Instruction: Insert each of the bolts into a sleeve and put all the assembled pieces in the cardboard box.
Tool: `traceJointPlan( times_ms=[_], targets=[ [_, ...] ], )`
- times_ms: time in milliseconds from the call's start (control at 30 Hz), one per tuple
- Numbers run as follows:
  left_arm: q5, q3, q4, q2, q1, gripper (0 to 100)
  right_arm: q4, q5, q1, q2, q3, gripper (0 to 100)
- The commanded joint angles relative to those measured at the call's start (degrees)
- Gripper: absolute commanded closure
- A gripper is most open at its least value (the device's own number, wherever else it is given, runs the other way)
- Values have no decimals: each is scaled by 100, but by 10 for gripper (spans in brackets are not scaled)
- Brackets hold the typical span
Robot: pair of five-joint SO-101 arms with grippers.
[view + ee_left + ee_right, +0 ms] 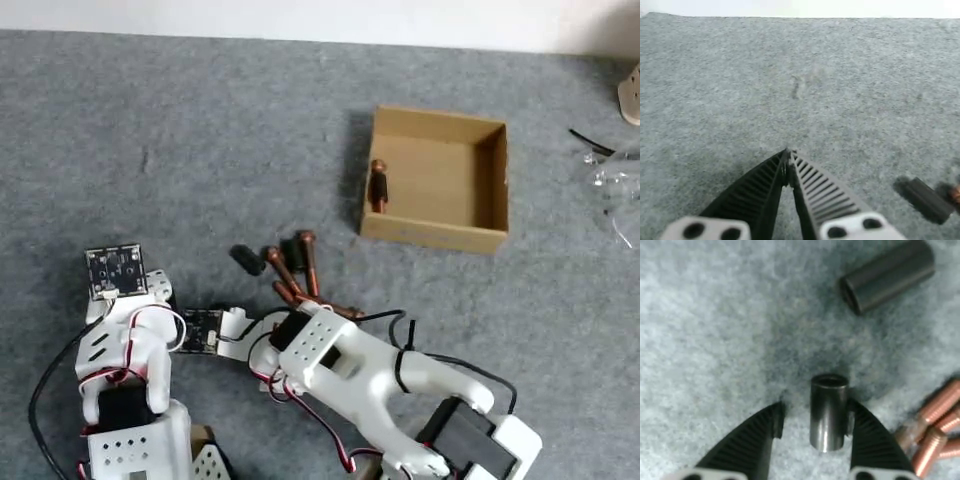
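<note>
One assembled piece (pixel 378 186) is already lying inside the cardboard box (pixel 430 235), close along one side wall. The task is therefore looking only just begun: a single bolt-and-sleeve pair is sitting where it belongs and the rest is waiting outside. Several loose copper bolts (pixel 298 268) are lying bunched together on the grey felt table (pixel 200 150), well apart from the box and just beyond the right arm's wrist. Beside them a lying sleeve (pixel 247 260) is resting on its side, empty.

The right gripper (pixel 815 412) is hanging low over the table with its jaws apart. It is straddling a sleeve (pixel 829 412) that is lying on its side. One finger (pixel 862 440) is appearing to touch the sleeve's side while the other is standing off with a gap, so nothing is clamped yet. In the right wrist view the threaded ends of the bolts are showing just beside this sleeve, and the other sleeve is sitting farther off.

The left gripper (pixel 789 162) is hovering over bare table with its tips pressed together, holding nothing.

Judging from this, the step in hand is taking hold of the straddled sleeve. Left to do is pairing every loose bolt with a sleeve and carrying each pair to the box. Whether there are sleeves enough for all the bolts, I cannot tell
</note>
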Motion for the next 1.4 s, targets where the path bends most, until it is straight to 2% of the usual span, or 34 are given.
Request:
traceJointPlan(
  times_ms=[0, 67, 200, 233, 467, 867, 1167, 1367],
  targets=[
    [44, -259, -132, -84, -13, 993, -338, -9, -31, 277, -119, 850],
    [44, -259, -132, -84, -13, 993, -338, -9, -40, 295, -198, 865],
    [44, -259, -132, -84, -13, 993, -338, -18, -31, 295, -224, 993],
    [44, -259, -132, -84, -13, 993, -338, -18, -22, 286, -224, 997],
    [44, -259, -132, -84, -4, 993, -303, -18, 303, -92, -189, 995],
    [35, -259, -132, -84, 4, 993, -207, -299, 1138, -3477, 1068, 995],
    [35, -251, -132, -75, 22, 993, -268, -923, 2325, -4822, 1719, 995],
    [35, -259, -132, -31, 382, 993, -1130, -1020, 3064, -5007, 2738, 995]
  ],
)
